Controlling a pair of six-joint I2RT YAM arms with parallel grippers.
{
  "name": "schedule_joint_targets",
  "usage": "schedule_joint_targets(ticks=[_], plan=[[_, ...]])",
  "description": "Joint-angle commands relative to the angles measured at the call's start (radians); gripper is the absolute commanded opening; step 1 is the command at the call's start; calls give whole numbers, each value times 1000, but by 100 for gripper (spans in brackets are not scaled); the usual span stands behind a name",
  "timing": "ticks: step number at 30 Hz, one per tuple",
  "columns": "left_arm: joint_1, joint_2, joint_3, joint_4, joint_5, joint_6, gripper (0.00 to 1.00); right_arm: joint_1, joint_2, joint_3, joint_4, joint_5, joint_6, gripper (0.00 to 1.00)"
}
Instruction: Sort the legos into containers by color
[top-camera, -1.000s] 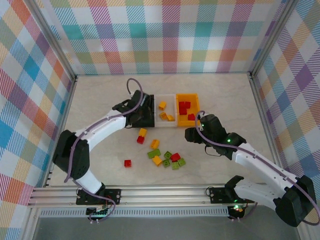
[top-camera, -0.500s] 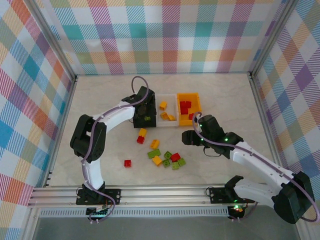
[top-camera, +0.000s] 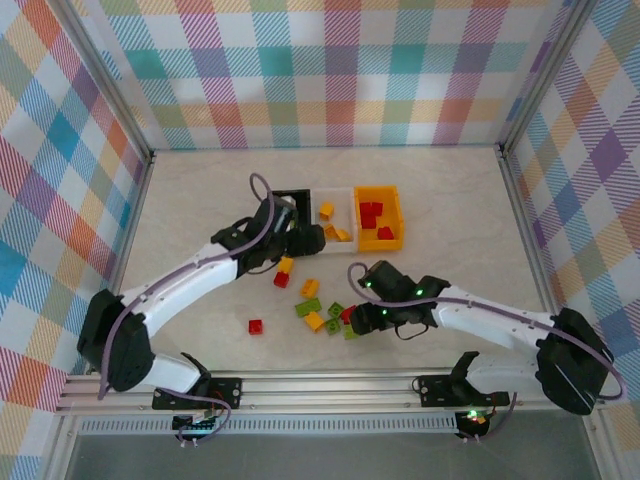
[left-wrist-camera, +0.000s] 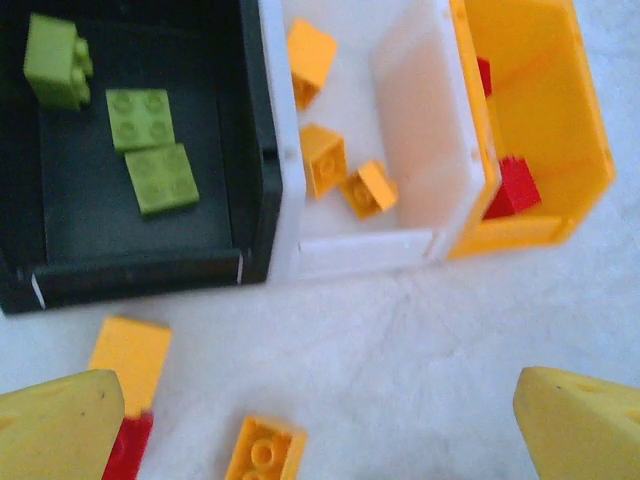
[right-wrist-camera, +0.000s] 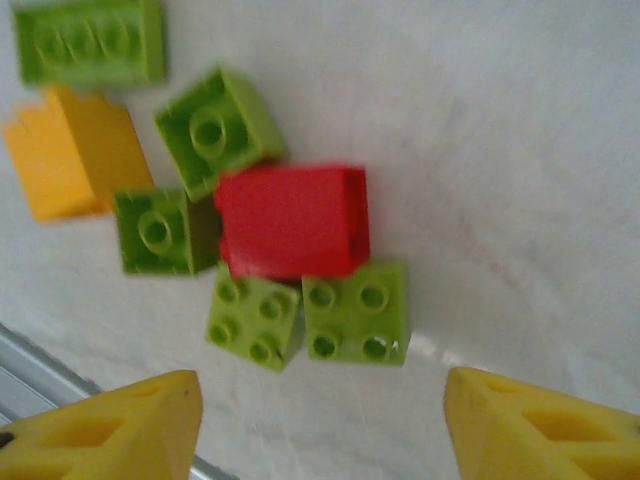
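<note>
My right gripper (right-wrist-camera: 320, 430) hangs spread and empty just above the red lego (right-wrist-camera: 295, 220), which sits centred between its fingers, hemmed by 4 green legos (right-wrist-camera: 355, 310). My left gripper (left-wrist-camera: 320, 430), wide open, is farther from it, by the containers (left-wrist-camera: 360, 250).

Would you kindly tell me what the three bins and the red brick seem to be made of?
Black bin: likely matte plastic, dull walls.
White bin: plastic, slightly translucent, light glows through its wall.
Orange bin: glossy plastic, bright sheen.
Red brick: probably moulded hard plastic, smooth faces.
</note>
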Motion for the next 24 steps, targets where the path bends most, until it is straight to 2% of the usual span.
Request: schedule_joint_targets(ticks=[1,8,15,20,24], plan=[[-5,-92,-98,8,17,-57,100,57,25,-15,13,-30,40,62],[-5,-211,-209,-9,-6,-85,100,152,143,16,42,2,78,63],[-3,-251,-245,-35,-43,-87,100,162,221,85,75,121,78,63],[4,-272,-256,-43,-52,-83,100,165,264,134,72,137,62,63],[9,-275,-265,-43,-53,-80,100,174,316,159,31,157,59,60]])
